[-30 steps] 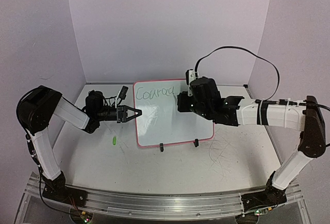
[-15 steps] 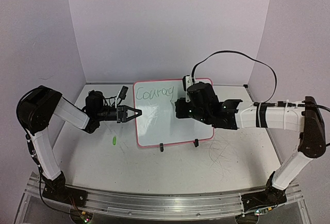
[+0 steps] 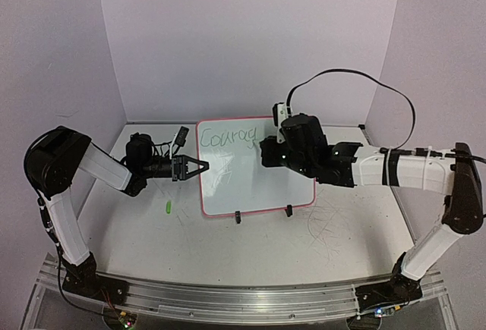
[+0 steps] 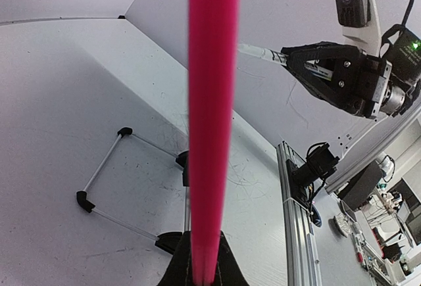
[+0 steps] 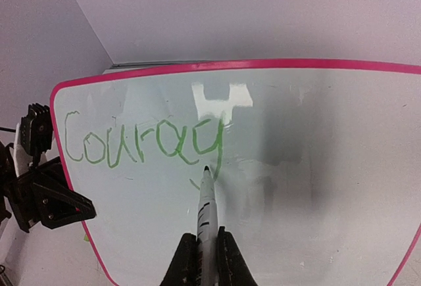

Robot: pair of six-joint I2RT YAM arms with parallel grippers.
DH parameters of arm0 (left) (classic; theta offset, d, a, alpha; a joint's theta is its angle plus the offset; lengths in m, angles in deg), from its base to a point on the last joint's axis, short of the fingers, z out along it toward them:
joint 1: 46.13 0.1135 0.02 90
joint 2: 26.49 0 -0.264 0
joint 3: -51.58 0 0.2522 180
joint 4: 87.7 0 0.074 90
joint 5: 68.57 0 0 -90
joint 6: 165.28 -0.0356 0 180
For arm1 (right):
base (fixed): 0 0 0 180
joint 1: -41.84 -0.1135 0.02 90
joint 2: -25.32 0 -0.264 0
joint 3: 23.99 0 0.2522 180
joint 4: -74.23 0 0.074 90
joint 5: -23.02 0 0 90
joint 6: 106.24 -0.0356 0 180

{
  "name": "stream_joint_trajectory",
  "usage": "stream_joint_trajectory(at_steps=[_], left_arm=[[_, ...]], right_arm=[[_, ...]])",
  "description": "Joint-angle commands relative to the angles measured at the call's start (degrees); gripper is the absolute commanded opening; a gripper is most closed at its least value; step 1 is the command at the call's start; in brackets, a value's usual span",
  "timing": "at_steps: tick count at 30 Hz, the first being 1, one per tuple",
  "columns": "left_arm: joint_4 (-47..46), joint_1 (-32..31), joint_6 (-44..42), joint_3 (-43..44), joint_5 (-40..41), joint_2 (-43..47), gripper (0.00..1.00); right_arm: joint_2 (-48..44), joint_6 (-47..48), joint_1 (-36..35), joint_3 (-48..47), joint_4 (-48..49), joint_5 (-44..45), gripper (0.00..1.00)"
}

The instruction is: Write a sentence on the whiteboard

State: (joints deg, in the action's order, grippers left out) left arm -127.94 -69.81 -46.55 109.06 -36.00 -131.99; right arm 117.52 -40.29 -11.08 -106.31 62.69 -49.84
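Observation:
The whiteboard (image 3: 243, 186) stands tilted at the table's middle on two black clip feet (image 3: 238, 218). Its pink rim (image 4: 212, 102) runs up the left wrist view, and my left gripper (image 4: 202, 269) is shut on that rim at the board's left edge (image 3: 199, 167). Green letters of the sentence (image 5: 141, 143) read "Courag" along the top (image 3: 226, 137). My right gripper (image 5: 205, 253) is shut on a white marker (image 5: 206, 200). Its dark tip sits by the tail of the "g". From above, the right gripper (image 3: 267, 152) hovers over the board's upper right part.
A small green cap (image 3: 166, 208) lies on the table left of the board's lower corner. Grey scribble marks (image 3: 326, 224) cover the tabletop at the right. Walls close in the back and both sides. A black cable (image 3: 364, 80) loops above the right arm.
The last green letter has gained its tail and now reads as "g". The right gripper dipped left and down with the marker, then came back up. The left arm has not moved.

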Motion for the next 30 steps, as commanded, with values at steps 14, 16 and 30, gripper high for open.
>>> stream_joint_trajectory(at_steps=[14, 16, 30], left_arm=[[1.05, 0.38, 1.00, 0.50, 0.29, 1.84, 0.00], [1.06, 0.32, 0.98, 0.56, 0.27, 1.87, 0.00], [1.05, 0.38, 1.06, 0.57, 0.24, 2.07, 0.00]], right_arm=[[-0.05, 0.52, 1.97, -2.20, 2.18, 1.46, 0.00], [0.25, 0.51, 1.96, -2.33, 2.31, 1.66, 0.00], [0.70, -0.36, 2.27, -1.90, 2.68, 3.71, 0.00]])
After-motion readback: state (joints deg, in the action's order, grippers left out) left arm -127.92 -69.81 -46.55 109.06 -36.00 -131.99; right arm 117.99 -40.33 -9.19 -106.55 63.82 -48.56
